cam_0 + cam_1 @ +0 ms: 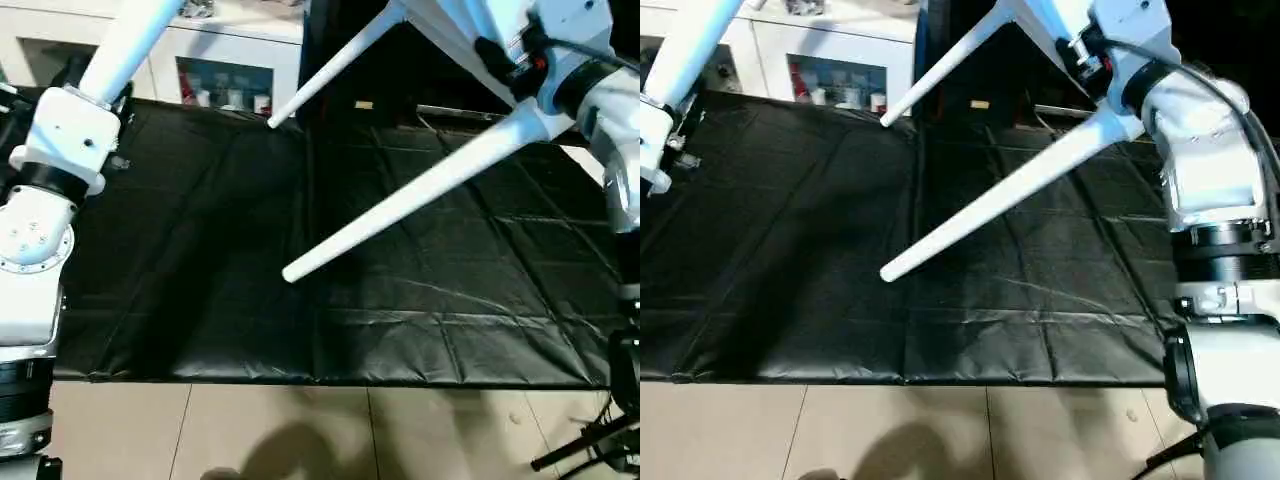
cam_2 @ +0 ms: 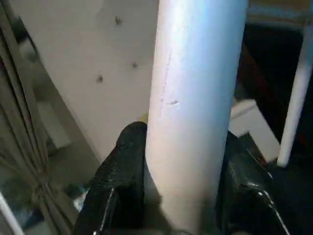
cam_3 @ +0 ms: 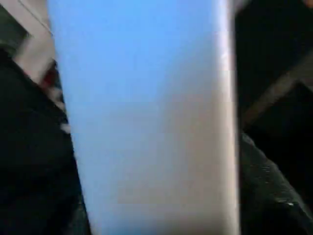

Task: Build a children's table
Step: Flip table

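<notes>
Overhead, from the robot's head camera, a black mat [image 1: 330,260] with crease lines covers the floor ahead, ending at pale floor tiles [image 1: 300,430] nearest the robot. A white cabinet [image 1: 225,60] with glass doors stands beyond the mat's far edge.

Three white tapered table legs are in the air above the mat. One leg [image 1: 135,40] rises at the upper left, held at the end of the robot's left arm. In the left wrist view, the left gripper [image 2: 183,191] has its two black fingers [image 2: 122,176] pressed against either side of this white tube, pinching it.

On the right, a long leg [image 1: 420,195] slants down from the upper right, its narrow tip hanging above the middle of the mat without touching it. A second leg [image 1: 335,65] angles from the top of the view towards the far edge of the mat. Both run up to the right arm near the upper right corner. In the right wrist view, a wide white tube [image 3: 146,122] sits close before the camera with a black finger at one side; whether the right gripper [image 3: 156,215] clamps it, I cannot tell.
</notes>
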